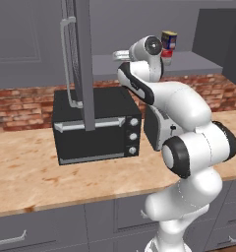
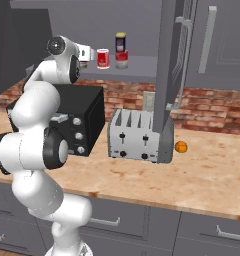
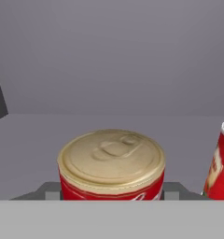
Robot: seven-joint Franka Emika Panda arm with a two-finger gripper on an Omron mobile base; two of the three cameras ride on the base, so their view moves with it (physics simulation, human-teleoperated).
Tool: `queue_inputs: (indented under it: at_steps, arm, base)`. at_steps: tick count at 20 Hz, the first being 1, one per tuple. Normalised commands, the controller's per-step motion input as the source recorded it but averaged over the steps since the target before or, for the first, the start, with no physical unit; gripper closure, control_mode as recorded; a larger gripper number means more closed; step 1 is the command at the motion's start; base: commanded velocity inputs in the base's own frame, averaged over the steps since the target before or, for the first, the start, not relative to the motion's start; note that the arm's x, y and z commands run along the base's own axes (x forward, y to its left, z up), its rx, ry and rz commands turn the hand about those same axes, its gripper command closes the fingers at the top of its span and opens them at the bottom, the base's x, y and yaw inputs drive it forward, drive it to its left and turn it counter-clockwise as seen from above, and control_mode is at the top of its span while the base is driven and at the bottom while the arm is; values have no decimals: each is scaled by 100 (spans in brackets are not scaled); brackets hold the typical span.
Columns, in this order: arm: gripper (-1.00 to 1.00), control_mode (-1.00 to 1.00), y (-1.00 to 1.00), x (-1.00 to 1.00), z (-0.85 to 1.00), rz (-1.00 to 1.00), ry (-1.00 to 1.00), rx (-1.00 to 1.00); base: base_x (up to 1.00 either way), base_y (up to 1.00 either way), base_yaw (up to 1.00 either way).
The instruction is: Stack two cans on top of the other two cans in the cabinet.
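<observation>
While the cabinet (image 2: 142,65) shelf stood open behind its tall door (image 2: 169,65), the arm hid much of it in the left base view. The gripper (image 2: 93,56) pinched a red can (image 3: 111,164) between its fingers, whose tips were cut off. Nearby, a blue can (image 2: 121,42) sat atop another red can (image 2: 122,59).

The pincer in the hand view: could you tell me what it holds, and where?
The pincer grips a red can by its sides, just below the lid.
</observation>
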Motion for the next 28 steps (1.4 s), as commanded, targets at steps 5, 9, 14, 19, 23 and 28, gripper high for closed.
queue_inputs:
  at_steps: [5,9,14,19,23,28]
  arm:
    - [100,-100,0,-1,7,0,0,0]
    - [100,-100,0,-14,33,0,0,0]
    - [100,-100,0,-17,31,0,0,0]
    - [100,-100,0,-23,13,0,0,0]
    - [100,-100,-1,-31,14,0,-2,0]
    - [100,-100,0,-18,23,-6,-1,0]
  base:
    - [0,0,0]
    - [0,0,0]
    - [0,0,0]
    - [0,0,0]
    - [0,0,0]
    - [0,0,0]
